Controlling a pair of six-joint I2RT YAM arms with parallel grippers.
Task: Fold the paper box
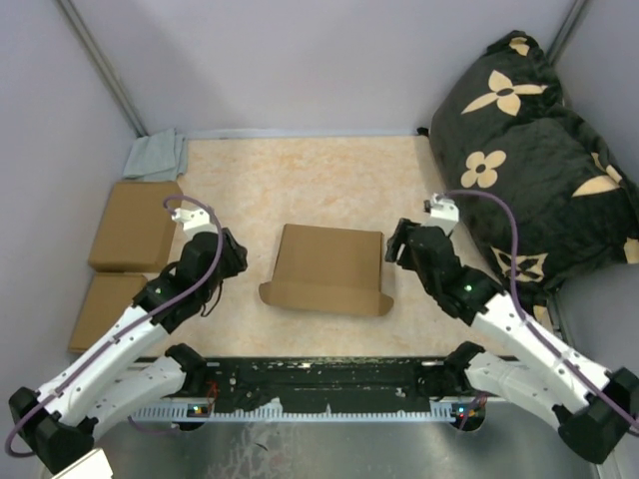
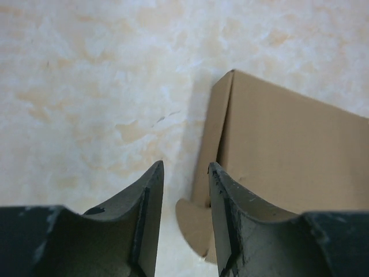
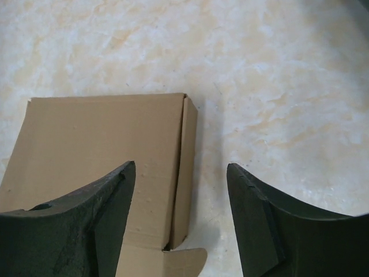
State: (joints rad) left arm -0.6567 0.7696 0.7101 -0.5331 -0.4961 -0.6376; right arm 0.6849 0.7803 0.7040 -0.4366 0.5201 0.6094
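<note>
- The paper box (image 1: 327, 267) lay flat on the table (image 1: 300, 180), its lid down and a flap with rounded ears jutting from its near edge.
- The left gripper (image 2: 185, 170) hovered at the box's left edge, jaws narrowly parted and empty.
- The right gripper (image 3: 181, 167) hovered at the box's right edge, jaws wide and empty.

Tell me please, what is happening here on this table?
Two robot arms are working on a paper box that lies in the middle of the table. The box looks nearly closed, with rounded tabs sticking out at its near edge. The left end effector hovers by the box's left side and the right end effector by its right side. Both are open, and neither holds the box.
</note>
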